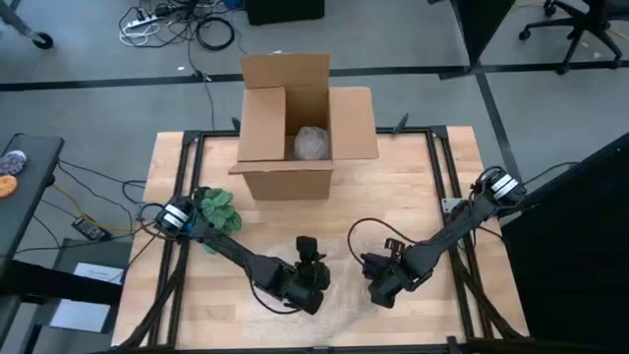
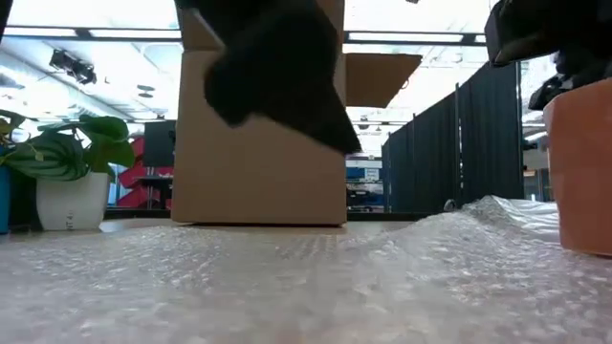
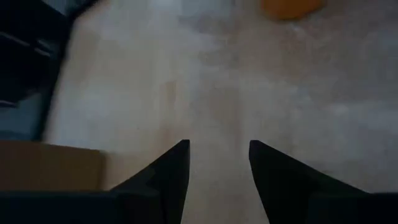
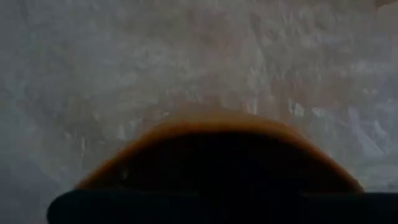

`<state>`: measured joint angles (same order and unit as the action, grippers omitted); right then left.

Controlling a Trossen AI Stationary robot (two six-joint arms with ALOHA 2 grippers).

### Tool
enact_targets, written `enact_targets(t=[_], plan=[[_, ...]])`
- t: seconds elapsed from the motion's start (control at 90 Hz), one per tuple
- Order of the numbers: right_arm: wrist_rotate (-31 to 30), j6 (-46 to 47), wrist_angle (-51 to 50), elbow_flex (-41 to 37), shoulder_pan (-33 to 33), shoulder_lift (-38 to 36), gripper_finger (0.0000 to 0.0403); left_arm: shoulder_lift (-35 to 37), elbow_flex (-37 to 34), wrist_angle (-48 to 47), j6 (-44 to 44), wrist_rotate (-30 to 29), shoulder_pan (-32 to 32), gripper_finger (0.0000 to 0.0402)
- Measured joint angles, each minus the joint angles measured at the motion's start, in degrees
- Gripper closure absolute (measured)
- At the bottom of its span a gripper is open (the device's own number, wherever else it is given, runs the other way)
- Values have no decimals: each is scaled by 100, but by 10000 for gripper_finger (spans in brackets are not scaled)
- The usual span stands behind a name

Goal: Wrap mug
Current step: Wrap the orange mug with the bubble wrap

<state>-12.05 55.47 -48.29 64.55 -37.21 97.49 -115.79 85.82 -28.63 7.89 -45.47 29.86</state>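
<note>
An orange mug [image 2: 579, 172] stands upright on a sheet of bubble wrap [image 2: 316, 277] near the table's front edge. My right gripper [image 1: 378, 285] sits right over the mug and hides it in the high view. In the right wrist view the mug [image 4: 211, 127] fills the lower picture. My left gripper [image 3: 217, 180] is open and hovers over the bubble wrap [image 3: 217, 93], just left of the mug [image 3: 289, 7]; nothing is between its fingers. My right gripper comes at the mug's upper end [image 2: 572, 96] from above. The mug itself and the gripper's body hide the fingers, so which part they have cannot be told. The mug stays upright with its bottom on the bubble wrap.
An open cardboard box [image 1: 295, 128] stands at the far middle of the table with a wrapped bundle [image 1: 312, 144] inside. A potted plant [image 1: 216, 208] stands at the left, beside my left arm. Bare wood lies between the box and the bubble wrap.
</note>
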Motion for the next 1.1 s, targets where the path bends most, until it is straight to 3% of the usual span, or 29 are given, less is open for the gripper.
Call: enact_targets(t=[0.144,0.233,0.467,0.611,0.733,1.1], plan=[[-11,-3,-810,688,-81,-139,402,260,39,-243,-23,-595,304,250],[-166,-5,-1525,1136,-190,-144,402,498,17,-327,-28,-621,467,250],[-460,805,-2960,2059,-541,-153,383,582,-7,-427,-8,398,671,250],[6,1577,-3586,1932,-702,-155,333,582,-4,-397,67,489,698,250],[81,1633,-3357,1668,-715,-174,277,582,-4,-363,136,486,684,250],[548,551,-2695,1070,200,-205,138,566,-4,-93,167,500,663,250]])
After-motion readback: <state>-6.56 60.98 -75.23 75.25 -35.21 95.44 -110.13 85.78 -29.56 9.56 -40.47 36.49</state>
